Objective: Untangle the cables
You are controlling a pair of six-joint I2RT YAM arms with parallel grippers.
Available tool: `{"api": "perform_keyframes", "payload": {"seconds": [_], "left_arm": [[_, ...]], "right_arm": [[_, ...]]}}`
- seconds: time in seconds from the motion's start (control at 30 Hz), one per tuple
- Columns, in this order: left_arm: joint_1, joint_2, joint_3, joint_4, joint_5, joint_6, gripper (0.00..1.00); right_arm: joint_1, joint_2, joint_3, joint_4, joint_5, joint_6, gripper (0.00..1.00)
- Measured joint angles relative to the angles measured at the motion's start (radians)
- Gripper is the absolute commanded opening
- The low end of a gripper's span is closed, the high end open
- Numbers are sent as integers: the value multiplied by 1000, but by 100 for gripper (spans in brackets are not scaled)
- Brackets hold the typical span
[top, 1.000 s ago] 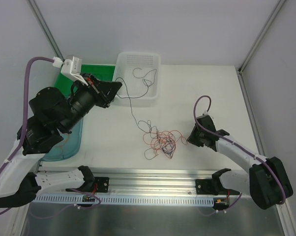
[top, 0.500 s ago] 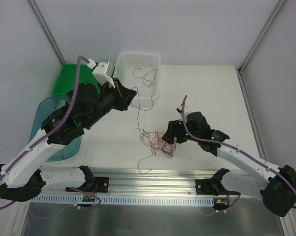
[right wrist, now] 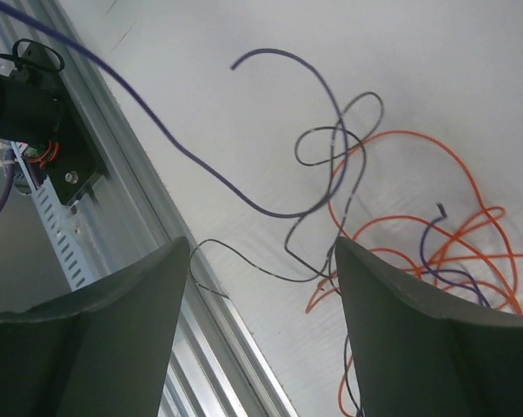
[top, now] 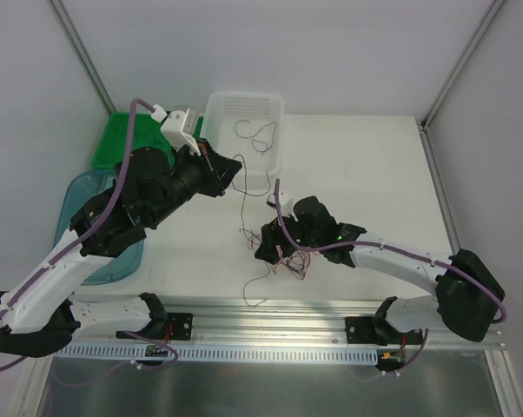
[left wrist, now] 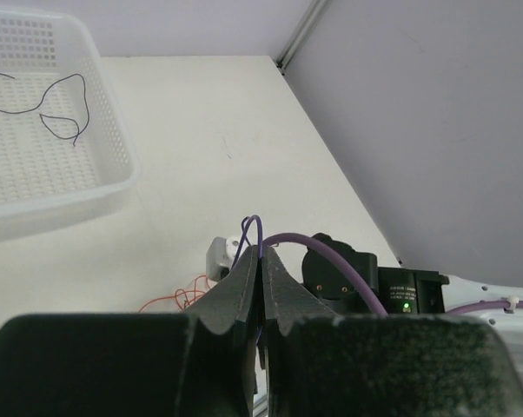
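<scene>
The cables lie in a loose tangle of red/orange, purple and black strands at the table's front middle. My left gripper is raised beside the white basket and shut on a purple strand, which hangs down to the tangle. In the left wrist view its jaws are pressed together with the strand looping out above them. My right gripper is open and low over the tangle's left side. In the right wrist view its fingers straddle a thin black strand, with orange loops to the right.
A white mesh basket at the back holds black strands. A green bin and a teal bin stand at the left. An aluminium rail runs along the near edge; one strand's tail reaches it.
My right arm has swept left from the table's right side onto the tangle. My left arm swung right with the purple strand, then held almost still.
</scene>
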Motion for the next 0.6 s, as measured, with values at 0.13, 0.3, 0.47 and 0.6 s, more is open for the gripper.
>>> {"api": "perform_keyframes", "payload": {"seconds": [0.13,0.3,0.47,0.6], "left_arm": [[0,-4,0,0,0,-1,0],[0,-20,0,0,-3,0,0],[0,-41,0,0,-13,1,0],[0,-49,0,0,-18,8,0]], "right_arm": [[33,62,27,47,-12,-6,67],[34,138,29,73,-10,-5,61],[34,148,16,80,11,-8,35],[34,147,13,80,28,-7,3]]}}
